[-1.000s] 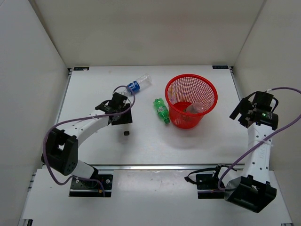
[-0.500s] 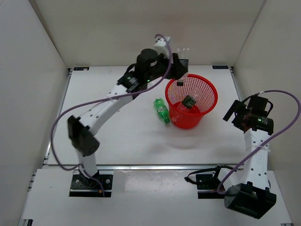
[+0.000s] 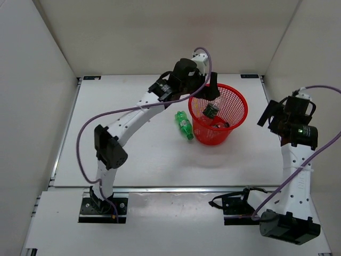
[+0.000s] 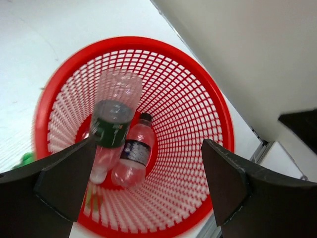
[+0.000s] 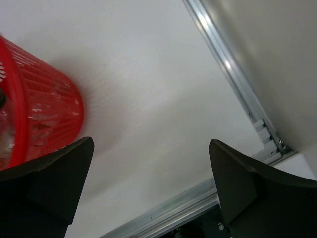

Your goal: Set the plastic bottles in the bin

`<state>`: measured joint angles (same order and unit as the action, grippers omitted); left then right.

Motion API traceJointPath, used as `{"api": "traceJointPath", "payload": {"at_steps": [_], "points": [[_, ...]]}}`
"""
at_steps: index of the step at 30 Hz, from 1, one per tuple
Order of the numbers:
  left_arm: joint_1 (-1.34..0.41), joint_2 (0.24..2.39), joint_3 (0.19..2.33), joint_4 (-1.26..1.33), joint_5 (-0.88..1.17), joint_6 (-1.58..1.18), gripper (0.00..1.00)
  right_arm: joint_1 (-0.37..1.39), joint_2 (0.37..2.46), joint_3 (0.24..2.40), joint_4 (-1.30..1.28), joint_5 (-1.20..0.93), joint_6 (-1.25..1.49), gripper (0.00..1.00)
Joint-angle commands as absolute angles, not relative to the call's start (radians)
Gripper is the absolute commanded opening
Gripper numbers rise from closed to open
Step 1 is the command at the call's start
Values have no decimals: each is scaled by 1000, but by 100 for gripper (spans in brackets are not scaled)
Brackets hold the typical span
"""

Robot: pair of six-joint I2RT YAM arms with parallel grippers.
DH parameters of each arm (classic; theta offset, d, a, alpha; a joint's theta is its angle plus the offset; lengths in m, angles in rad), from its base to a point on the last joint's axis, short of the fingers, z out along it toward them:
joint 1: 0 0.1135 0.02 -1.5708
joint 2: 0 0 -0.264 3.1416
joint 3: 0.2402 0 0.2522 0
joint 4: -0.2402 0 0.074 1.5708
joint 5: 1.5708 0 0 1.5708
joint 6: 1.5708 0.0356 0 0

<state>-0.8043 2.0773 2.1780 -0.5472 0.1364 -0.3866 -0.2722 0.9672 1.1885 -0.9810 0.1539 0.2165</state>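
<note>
On the desk the red bin sits under the left hand, spread wide so a dark-labelled bottle drops beside a second bottle. The right hand idles wide, well apart. The green bottle waits just outside.

The left arm reaches far forward, left gripper pointing mostly sideways with jaws wide apart, while the raised right arm holds the right gripper equally wide.

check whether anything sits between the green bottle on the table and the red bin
Nothing visible does: the green bottle lies on the table close beside the bin, on its left in the top view, with no object in the gap.
</note>
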Motion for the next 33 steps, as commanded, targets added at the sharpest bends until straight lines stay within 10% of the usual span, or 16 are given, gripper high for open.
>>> {"api": "traceJointPath", "payload": {"at_steps": [1,15,22,33], "points": [[-785,1803,2172,-630,72,-321,99,-175,997,1363,-976,273,175,99],[-329,984,1002,-842,-202,-483,99,668,1604,1989,-1078,270,138,99],[-299,776,965,-1021,-328,-541,99,798,2032,2345,-1106,118,97,98],[-311,770,1008,-1068,-353,-479,99,784,2371,2375,-1160,526,179,99]]}}
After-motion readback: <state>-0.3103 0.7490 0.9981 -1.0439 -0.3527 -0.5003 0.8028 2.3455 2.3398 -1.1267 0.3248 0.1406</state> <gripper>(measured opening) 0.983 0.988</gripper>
